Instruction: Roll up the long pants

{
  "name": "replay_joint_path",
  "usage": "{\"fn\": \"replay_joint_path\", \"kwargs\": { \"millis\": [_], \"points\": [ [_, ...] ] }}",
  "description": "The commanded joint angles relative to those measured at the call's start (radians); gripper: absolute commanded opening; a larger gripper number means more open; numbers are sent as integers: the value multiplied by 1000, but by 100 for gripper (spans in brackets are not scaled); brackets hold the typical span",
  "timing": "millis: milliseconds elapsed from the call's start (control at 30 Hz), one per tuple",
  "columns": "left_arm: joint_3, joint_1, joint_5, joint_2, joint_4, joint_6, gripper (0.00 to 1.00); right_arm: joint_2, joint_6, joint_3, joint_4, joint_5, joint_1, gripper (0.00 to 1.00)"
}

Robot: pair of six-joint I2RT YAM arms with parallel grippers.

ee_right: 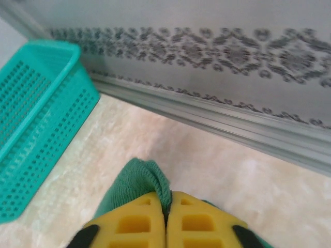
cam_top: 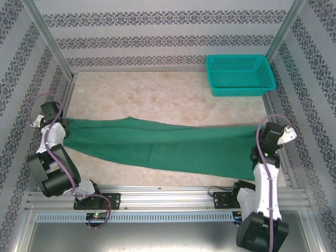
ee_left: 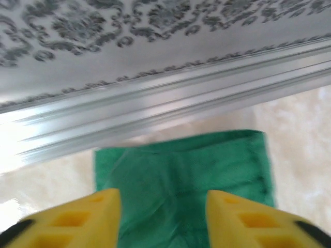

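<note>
Left gripper [ee_left: 161,201] hangs spread apart over the long pants [cam_top: 157,144] at 9 o'clock on the worktop [cam_top: 157,94]. Right gripper [ee_right: 166,199] pinches them tight at 3 o'clock.

Teal plastic mesh basket [cam_top: 241,89] upright at far-right corner of beige marbled surface [cam_top: 157,94], near rt wall. Grey floral-stripe wallpaper [cam_top: 157,31] on walls; alu frame posts [cam_top: 50,39] at back corners.

A lab test booth: aluminium frame posts [cam_top: 51,44], damask-patterned panel walls [cam_top: 168,31], marble-look tabletop [cam_top: 157,94], slotted mounting rail [cam_top: 168,197].
</note>
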Motion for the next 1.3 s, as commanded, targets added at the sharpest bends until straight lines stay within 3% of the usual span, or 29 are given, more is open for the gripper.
{"fn": "replay_joint_path", "kwargs": {
  "millis": [0,67,100,200,300,333,400,433,467,500,567,700,833,1067,1267],
  "points": [
    [-29,17,-83,-61,13,-60,67,-139,73,-58,-59,85,-12,47],
    [-21,17,-63,-75,33,-70,73,-202,66,-73,-72,103,-12,74],
    [-11,17,-47,-76,36,-74,73,-211,57,-69,-72,104,-12,79],
    [48,-9,-9,-84,35,-64,69,-157,13,-18,-50,50,-3,85],
    [103,-80,13,-107,34,19,69,-37,-68,81,-57,43,77,89],
    [123,-113,23,-110,18,58,67,9,-115,115,-55,40,121,85],
    [146,-166,114,-95,14,149,50,100,-207,187,-64,16,233,67],
    [166,-196,154,-75,-25,189,26,163,-253,229,-79,4,299,50],
    [180,-234,164,-50,-52,230,1,224,-287,275,-108,2,366,21],
    [183,-266,159,-36,-78,262,0,273,-313,309,-129,10,423,1],
    [160,-332,161,-16,-102,319,0,371,-366,364,-171,47,565,0],
    [114,-393,222,-20,-153,370,0,511,-387,411,-215,-23,722,0],
    [82,-420,360,-38,-220,365,2,652,-341,480,-296,-178,762,0],
    [40,-467,341,-15,-263,377,37,884,-299,598,-369,-282,796,0],
    [51,-474,361,119,-232,381,41,1041,-277,670,-375,-363,813,0]
  ]
}}
